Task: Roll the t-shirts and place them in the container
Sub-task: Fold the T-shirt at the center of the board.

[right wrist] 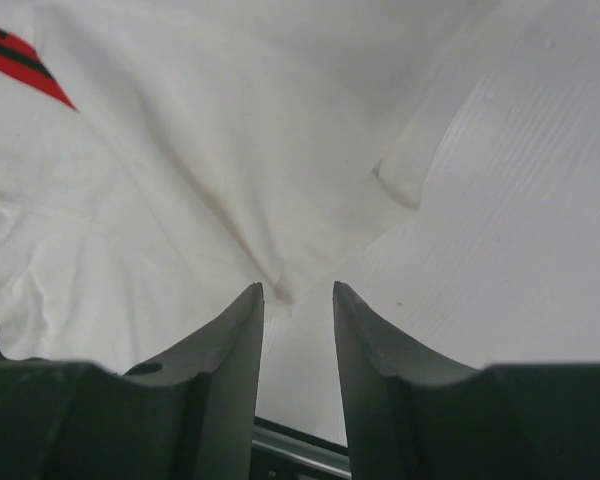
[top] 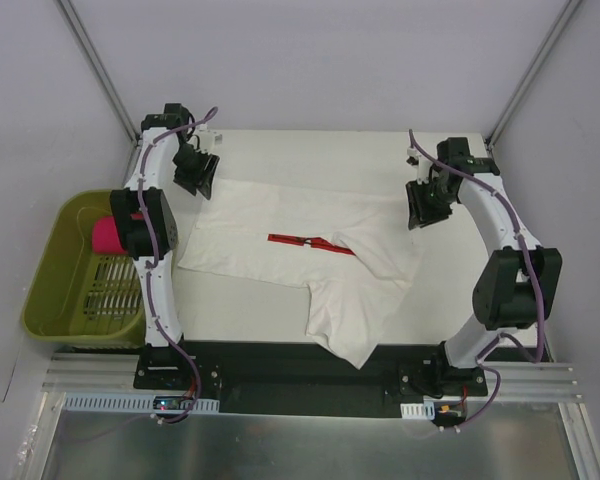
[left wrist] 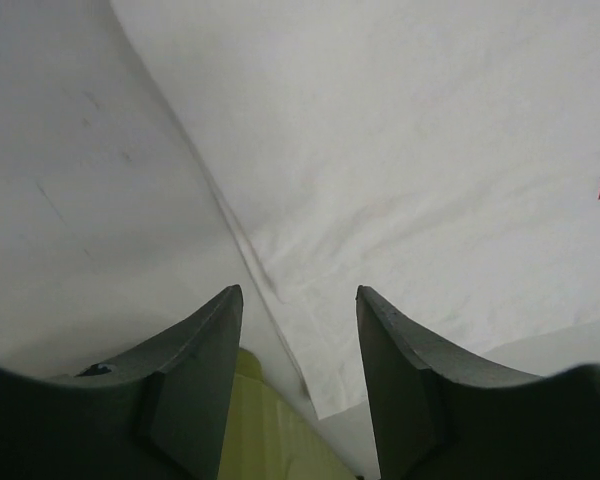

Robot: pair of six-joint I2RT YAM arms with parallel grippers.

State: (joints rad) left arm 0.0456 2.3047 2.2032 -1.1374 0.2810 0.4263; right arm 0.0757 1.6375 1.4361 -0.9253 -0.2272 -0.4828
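Left gripper (left wrist: 298, 295): dark curved fingers apart, empty, over the t-shirt's (top: 250, 250) straight edge near the table's (top: 240, 310) far left corner.
Right gripper (right wrist: 296, 288): fingers apart, empty, above a crease by the right edge.
T-shirt: white soft cotton, rumpled, spread mid-table, one end reaching the near edge.
Print (top: 310, 242): red strip, folded; lettering unreadable.
Basket (top: 50, 250): olive-green slotted plastic, beyond the left edge.
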